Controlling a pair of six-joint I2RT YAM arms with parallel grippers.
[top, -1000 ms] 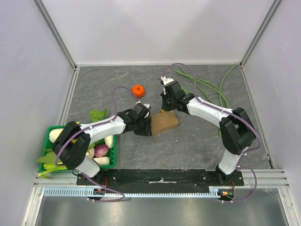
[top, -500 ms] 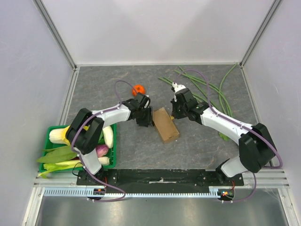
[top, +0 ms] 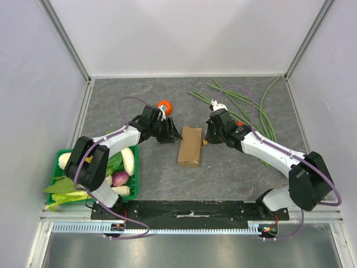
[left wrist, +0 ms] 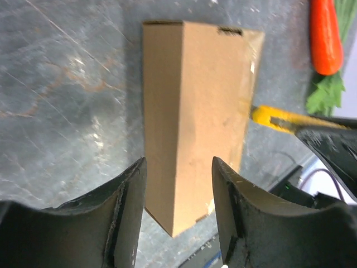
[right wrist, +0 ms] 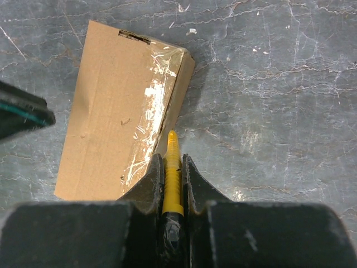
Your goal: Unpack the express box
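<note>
Where the express box lies: the express box [top: 191, 146] sits flat on the grey table [top: 234, 173], between the two arms, lid closed and a strip of clear tape [right wrist: 153, 120] running down the long edge that faces the right arm.
Right gripper: the right gripper [top: 207, 138] is clamped on a yellow utility knife [right wrist: 172, 146], handle pinched between the fingers and tip pointing forward.
Why the knife sits there: its tip meets the taped edge low on the box's side, which reads as lining up to slit the seal (whether the blade has bitten in, I cannot tell).
Left gripper: the left gripper [top: 175, 134] hangs just beside the opposite long side of the box, fingers apart and holding nothing.
Why the left waits there: probably to brace the box against the knife's push, since a light carton would slide away.
Step in hand: cutting the tape; the lid is not yet lifted and nothing is out.
Risk: the unbraced box could skid or turn under the blade.
Bystanders: a green crate [top: 135, 181] of vegetables, long green beans [top: 251, 106] and a carrot [left wrist: 326, 33] lie apart from the box.
</note>
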